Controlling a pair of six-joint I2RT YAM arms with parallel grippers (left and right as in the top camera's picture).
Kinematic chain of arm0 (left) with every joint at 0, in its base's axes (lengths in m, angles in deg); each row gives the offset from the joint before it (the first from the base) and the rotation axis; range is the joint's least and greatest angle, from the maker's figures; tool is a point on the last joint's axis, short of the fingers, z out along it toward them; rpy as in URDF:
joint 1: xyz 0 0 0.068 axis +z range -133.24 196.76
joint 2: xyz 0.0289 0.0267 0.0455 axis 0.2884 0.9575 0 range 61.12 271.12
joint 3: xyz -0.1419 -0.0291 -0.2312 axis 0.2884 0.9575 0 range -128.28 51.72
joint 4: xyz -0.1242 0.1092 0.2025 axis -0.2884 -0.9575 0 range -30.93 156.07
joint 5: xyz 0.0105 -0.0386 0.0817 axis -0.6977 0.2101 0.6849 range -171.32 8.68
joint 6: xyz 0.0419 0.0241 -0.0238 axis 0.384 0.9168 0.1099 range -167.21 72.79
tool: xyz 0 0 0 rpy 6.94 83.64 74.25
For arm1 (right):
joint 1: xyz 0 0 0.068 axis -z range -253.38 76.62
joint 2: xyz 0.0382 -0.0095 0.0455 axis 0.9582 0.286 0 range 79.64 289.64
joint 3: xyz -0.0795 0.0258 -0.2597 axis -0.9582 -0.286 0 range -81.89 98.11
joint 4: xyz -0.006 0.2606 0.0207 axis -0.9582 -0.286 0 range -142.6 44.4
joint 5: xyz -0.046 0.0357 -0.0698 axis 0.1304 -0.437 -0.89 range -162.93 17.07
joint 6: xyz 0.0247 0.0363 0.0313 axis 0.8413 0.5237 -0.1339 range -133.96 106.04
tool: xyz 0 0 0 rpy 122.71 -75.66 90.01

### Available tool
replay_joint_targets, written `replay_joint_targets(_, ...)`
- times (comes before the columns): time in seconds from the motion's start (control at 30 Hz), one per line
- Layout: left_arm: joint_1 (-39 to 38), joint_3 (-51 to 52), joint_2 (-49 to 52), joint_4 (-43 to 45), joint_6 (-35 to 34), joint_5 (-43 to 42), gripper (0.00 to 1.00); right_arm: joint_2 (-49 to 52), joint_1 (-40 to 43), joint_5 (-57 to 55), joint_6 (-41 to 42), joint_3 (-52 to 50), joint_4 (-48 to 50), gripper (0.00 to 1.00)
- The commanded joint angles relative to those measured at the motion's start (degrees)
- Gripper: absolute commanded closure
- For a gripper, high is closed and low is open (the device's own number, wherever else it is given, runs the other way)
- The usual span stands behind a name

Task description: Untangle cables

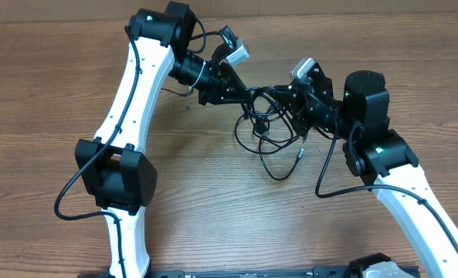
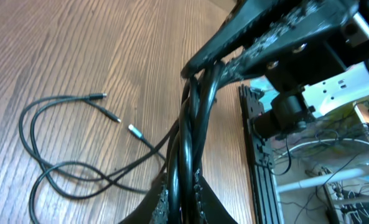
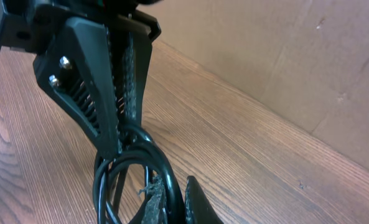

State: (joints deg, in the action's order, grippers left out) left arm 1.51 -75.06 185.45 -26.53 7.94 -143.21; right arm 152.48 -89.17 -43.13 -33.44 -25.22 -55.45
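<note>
Cables stretch between left gripper and right gripper.

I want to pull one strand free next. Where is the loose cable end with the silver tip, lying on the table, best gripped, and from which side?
Probably on the cord just behind the silver-tipped plug, coming straight down from above with jaws across the cord. That end lies flat on the table, apart from the other plug ends and the tangled cables.
</note>
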Motion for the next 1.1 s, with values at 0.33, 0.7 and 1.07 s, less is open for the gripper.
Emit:
replay_joint_targets(0.33,-1.29,-0.87,0.22,-0.59,-4.66,6.62,0.83,-0.11,-0.33,0.28,1.53,0.39,3.02,0.96)
replay_joint_targets(0.7,-1.4,-0.87,0.22,-0.46,-5.51,6.25,0.96,-0.11,-0.33,0.31,1.55,0.39,3.17,0.96)
replay_joint_targets(1.07,-1.11,-0.87,0.22,1.05,-5.46,-0.31,0.95,-0.11,-0.31,0.26,1.55,0.39,3.06,0.96)
